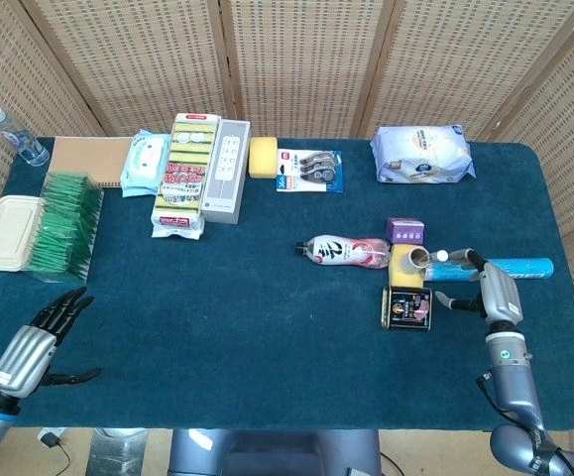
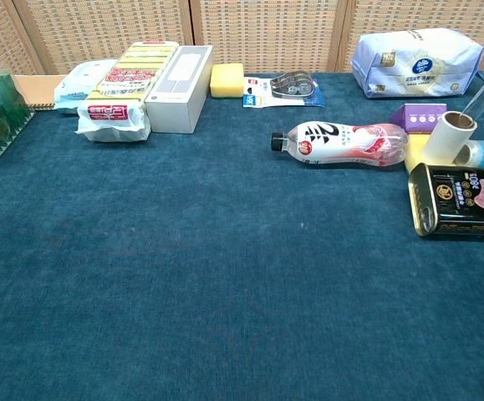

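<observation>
The right hand's fingers (image 1: 478, 270) were spread and released, grasping nothing, their tips lying over the near end of the blue tube (image 1: 520, 268); whether they touched it could not be told from the head view, and the chest view did not show the right hand (image 1: 497, 293) at all. The tube lay flat, running from the fingertips away toward the hand's outer side. The capped end of a separate clear tube, standing in the roll, was just inward of the fingertips. The thumb pointed inward at the black can (image 1: 407, 307), which lay near the thumb tip but apart from it, just on the near side of the roll. Beyond the roll, further inward from the fingers, lay the bottle (image 1: 344, 252) on its side, with the purple box (image 1: 405, 231) just behind. The things stood close together there, so a good grasp would probably call for a slow descent with the fingers kept wide until they sat on both sides of the tube. Closing across its round body rather than along it should stop it from rolling. The thumb had best be kept clear of the can and roll, since a nudge could push one into the bottle. The left hand (image 1: 37, 347) was well apart from all of this, at the table's (image 1: 247, 327) opposite near corner. Its fingers were also loosely spread and it held nothing. The nearest things to it were the green packets (image 1: 63, 223) and pale tray (image 1: 4, 230) beyond its fingertips.
</observation>
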Tool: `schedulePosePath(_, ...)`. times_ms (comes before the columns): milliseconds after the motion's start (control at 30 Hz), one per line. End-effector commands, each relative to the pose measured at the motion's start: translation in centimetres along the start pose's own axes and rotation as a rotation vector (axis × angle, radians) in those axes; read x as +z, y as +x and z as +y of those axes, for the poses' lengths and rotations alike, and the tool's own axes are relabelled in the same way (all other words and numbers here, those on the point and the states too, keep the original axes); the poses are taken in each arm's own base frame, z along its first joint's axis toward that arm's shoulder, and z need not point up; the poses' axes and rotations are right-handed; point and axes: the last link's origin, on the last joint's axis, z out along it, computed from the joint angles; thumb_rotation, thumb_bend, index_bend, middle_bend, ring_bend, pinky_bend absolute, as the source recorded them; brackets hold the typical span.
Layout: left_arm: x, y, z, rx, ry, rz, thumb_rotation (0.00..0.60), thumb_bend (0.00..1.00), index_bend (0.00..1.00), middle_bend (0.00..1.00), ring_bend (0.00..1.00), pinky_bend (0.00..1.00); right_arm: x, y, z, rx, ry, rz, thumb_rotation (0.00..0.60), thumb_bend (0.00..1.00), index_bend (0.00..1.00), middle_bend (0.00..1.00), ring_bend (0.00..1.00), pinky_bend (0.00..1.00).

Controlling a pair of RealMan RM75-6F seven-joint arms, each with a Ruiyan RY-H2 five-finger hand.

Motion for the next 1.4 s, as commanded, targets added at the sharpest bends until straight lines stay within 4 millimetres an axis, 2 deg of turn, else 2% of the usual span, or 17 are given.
schedulePosePath(33, 0.0, 0.0, 0.0, -0.001, 0.001, 0.000, 0.439, 0.00, 0.01, 0.00, 0.03, 0.15, 0.6, -0.3, -0.9, -0.026, 0.011, -0.008, 0.600, 0.21, 0.32, 0.36, 0.35, 0.38)
schedulePosePath(433, 0.0, 0.2, -0.3, -0.005, 0.007, 0.008, 0.438, 0.00, 0.01, 0.00, 0.03, 0.15, 1.6, -1.5, -3.5, -0.066, 0.034, -0.006, 0.600, 0.21, 0.35, 0.40, 0.40, 0.42)
schedulePosePath(1067, -0.1, 0.2, -0.4, -0.010, 0.008, 0.008, 0.436, 0.00, 0.01, 0.00, 0.03, 0.15, 2.4, -1.7, -5.1, -0.089, 0.030, 0.018, 0.600, 0.23, 0.47, 0.51, 0.52, 0.50)
schedulePosePath(1400, 0.0, 0.4, -0.5, -0.010, 0.014, 0.015, 0.444, 0.00, 0.01, 0.00, 0.03, 0.15, 2.8, -1.9, -6.5, -0.104, 0.051, 0.014, 0.600, 0.25, 0.52, 0.63, 0.68, 0.61)
